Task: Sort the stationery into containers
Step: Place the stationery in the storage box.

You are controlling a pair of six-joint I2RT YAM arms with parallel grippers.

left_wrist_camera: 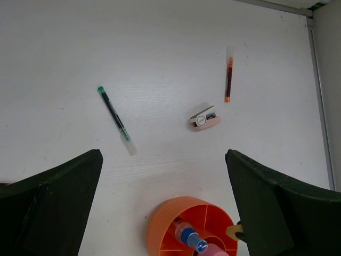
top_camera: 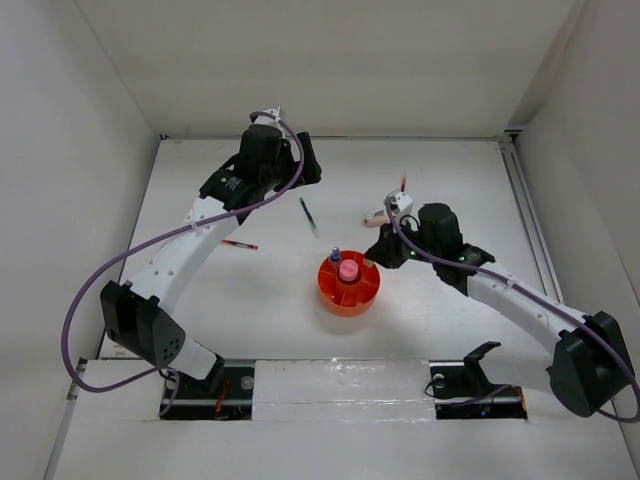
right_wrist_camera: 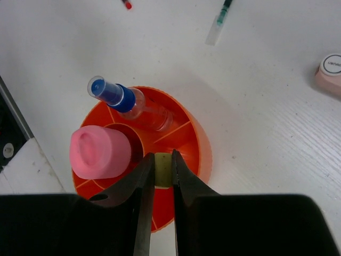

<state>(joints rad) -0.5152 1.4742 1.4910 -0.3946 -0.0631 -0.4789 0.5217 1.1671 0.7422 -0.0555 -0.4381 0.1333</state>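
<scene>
Tan block [right_wrist_camera: 162, 168]: pinched between the fingers of the right claw [right_wrist_camera: 162, 160], just over an outer compartment of the tray [top_camera: 346, 305] on the side nearest the right arm. Whether it touches the compartment floor I cannot tell.
Right claw: narrow, closed on the tan block, pointing down at the tray's rim.
Tray: round and orange, mid-table between the two arms. A pink tube [top_camera: 348, 270] stands upright in the centre cup. A clear bottle with a blue cap [top_camera: 335, 256] leans in an outer compartment on the far side.
Step in hand: placing the tan block into the tray, judging by where the claw sits.
Next move: part the fingers enough to let the block drop, then lift straight up. The pink tube stands just beside one finger, so a sideways pull could knock it.
Left claw [left_wrist_camera: 162, 156]: wide open and holding nothing, hovering high over the far part of the table [top_camera: 460, 180].
Loose items: a dark pen [top_camera: 309, 216] lies beyond the tray. One red pen [top_camera: 403, 182] is toward the far right and a second red pen [top_camera: 240, 244] lies under the left arm. A pinkish block [top_camera: 376, 215] sits near the right wrist.
Edges: white walls close three sides, and a rail [top_camera: 527, 220] runs along the right edge.
Open room: the loose items lie well apart, so each can be approached from above. The pinkish block is the tight spot, being close to the right arm.
</scene>
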